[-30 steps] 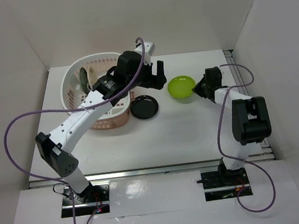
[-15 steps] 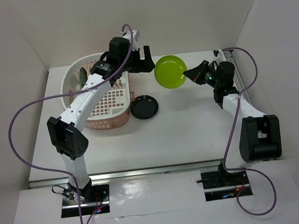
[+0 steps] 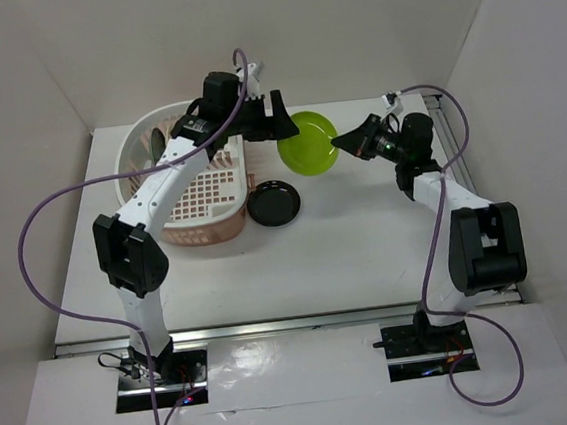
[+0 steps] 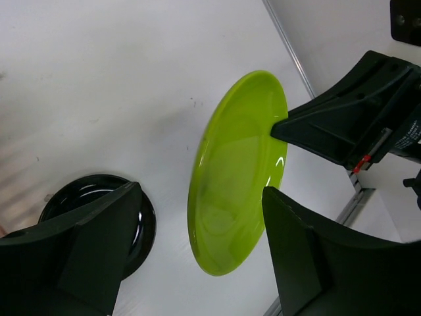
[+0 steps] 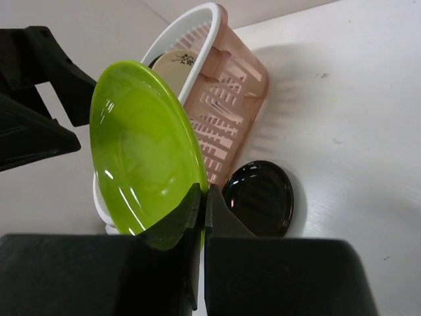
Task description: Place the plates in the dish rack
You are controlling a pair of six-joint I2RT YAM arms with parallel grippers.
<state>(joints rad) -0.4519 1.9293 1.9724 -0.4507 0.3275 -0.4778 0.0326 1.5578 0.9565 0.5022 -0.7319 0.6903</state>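
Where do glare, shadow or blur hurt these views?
Top external: even light, sharp, soft shadows only. Left wrist: near fingers dark and soft; small glare on the lime green plate. Right wrist: streaky highlights on that plate; black plate mirrors light.

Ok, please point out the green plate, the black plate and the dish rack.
green plate (image 3: pixel 307 142), top external view, middle of its face
black plate (image 3: pixel 274 204), top external view, its centre
dish rack (image 3: pixel 205 230), top external view, its near wall

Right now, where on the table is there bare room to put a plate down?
The wide near strip of table, from the black plate to the near edge, is bare; so is the patch right of that plate. The back is crowded: rack, left gripper, right gripper, green plate.
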